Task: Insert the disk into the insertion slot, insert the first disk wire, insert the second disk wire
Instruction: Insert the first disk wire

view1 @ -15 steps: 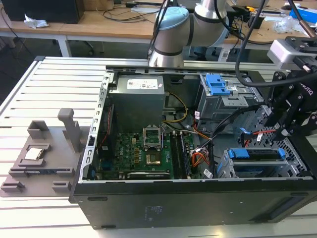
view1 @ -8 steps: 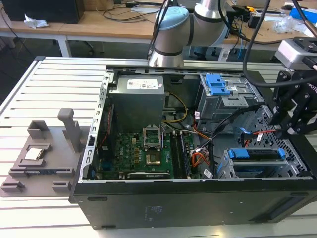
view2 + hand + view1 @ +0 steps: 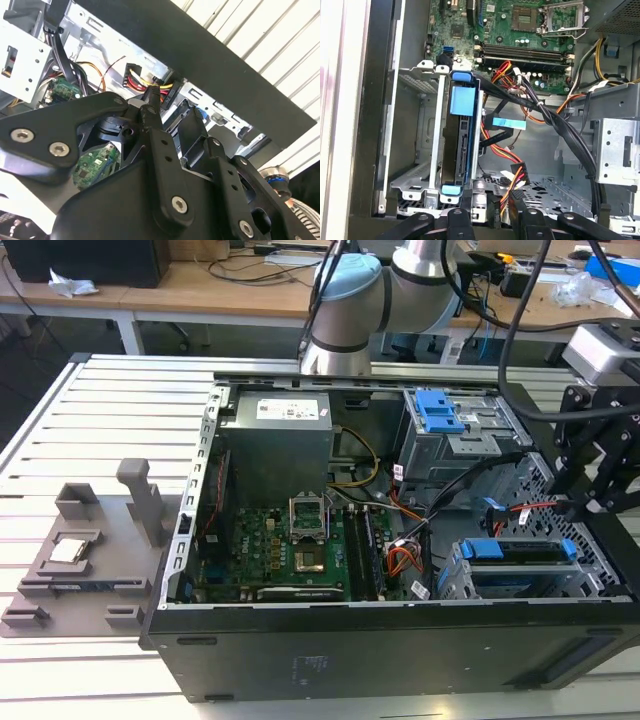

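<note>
The disk [image 3: 461, 145] in its blue caddy sits pushed into the insertion slot [image 3: 415, 150], the silver perforated cage near the case's front corner. In the exterior view the disk [image 3: 520, 555] lies in that cage [image 3: 452, 578] at the right. My black gripper [image 3: 585, 502] hangs over the case's right side, just beside the cage. In the first wrist view the gripper [image 3: 490, 212] has its fingers apart, and a black connector on red, yellow and black wires [image 3: 514, 192] lies close to one finger. The second wrist view shows the gripper [image 3: 169, 105] tips near that connector [image 3: 165, 92].
A taller grey cage with a blue latch [image 3: 445, 420] stands behind the disk cage. Black, orange and red cables [image 3: 545, 112] cross the space between cages. The motherboard [image 3: 290, 555] fills the case's middle. A grey fixture plate [image 3: 85, 560] lies left of the case.
</note>
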